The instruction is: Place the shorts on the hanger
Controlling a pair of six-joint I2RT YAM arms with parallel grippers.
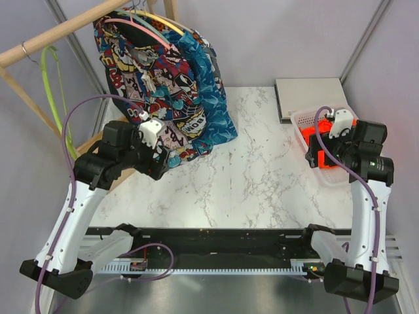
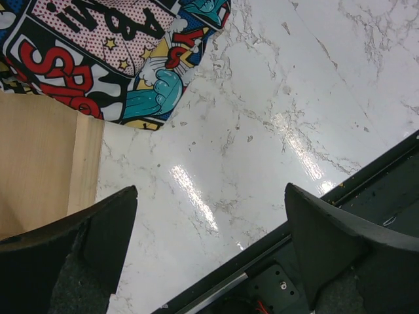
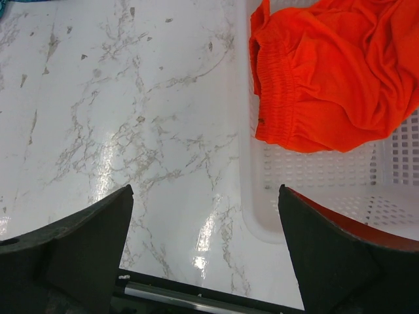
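Note:
The orange-red shorts (image 3: 327, 72) lie crumpled in a white perforated basket (image 3: 308, 176) at the table's right side. In the top view the shorts (image 1: 320, 159) are partly hidden by my right arm. My right gripper (image 3: 206, 229) is open and empty, hovering over the basket's left rim, its tips short of the shorts; it also shows in the top view (image 1: 313, 152). The lime-green hanger (image 1: 49, 85) hangs from the wooden rail at far left. My left gripper (image 2: 209, 229) is open and empty above the table, next to the comic-print garment (image 2: 98, 52), and shows in the top view (image 1: 154, 162).
The comic-print garment (image 1: 150, 72) and a blue patterned garment (image 1: 211, 104) hang on pink (image 1: 134, 25) and yellow (image 1: 167, 23) hangers from the rail (image 1: 59, 34). A grey box (image 1: 311, 95) sits behind the basket (image 1: 301, 120). A wooden board (image 2: 39, 163) lies at left.

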